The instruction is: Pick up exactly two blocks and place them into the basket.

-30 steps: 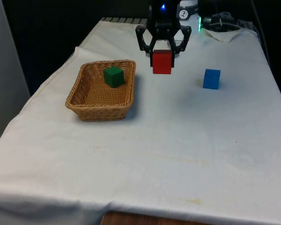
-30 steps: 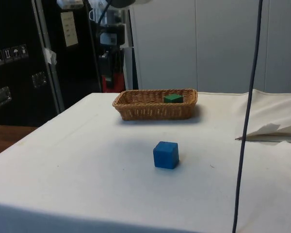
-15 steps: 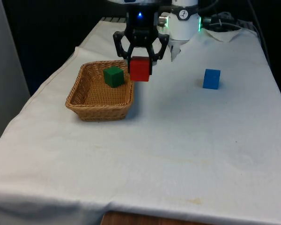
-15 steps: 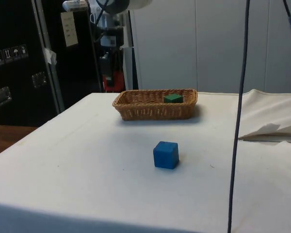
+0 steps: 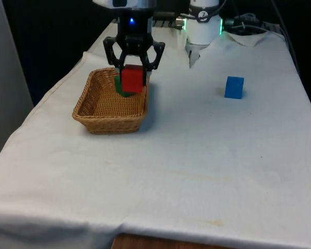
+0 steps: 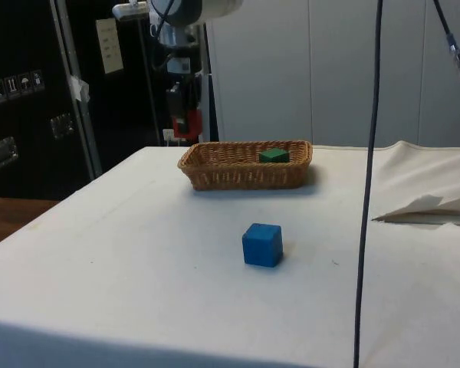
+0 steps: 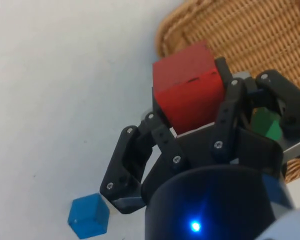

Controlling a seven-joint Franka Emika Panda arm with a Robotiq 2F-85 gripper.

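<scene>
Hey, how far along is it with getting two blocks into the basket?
One is done: the green block lies in the basket. The second is in hand: the gripper holds the red block above the basket's rim. Left: lower and release it. The blue block sits on the cloth.

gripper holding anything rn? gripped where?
Yes: the gripper holds the red block, jaws clamped on two opposite side faces, above the basket that already holds the green block.
</scene>
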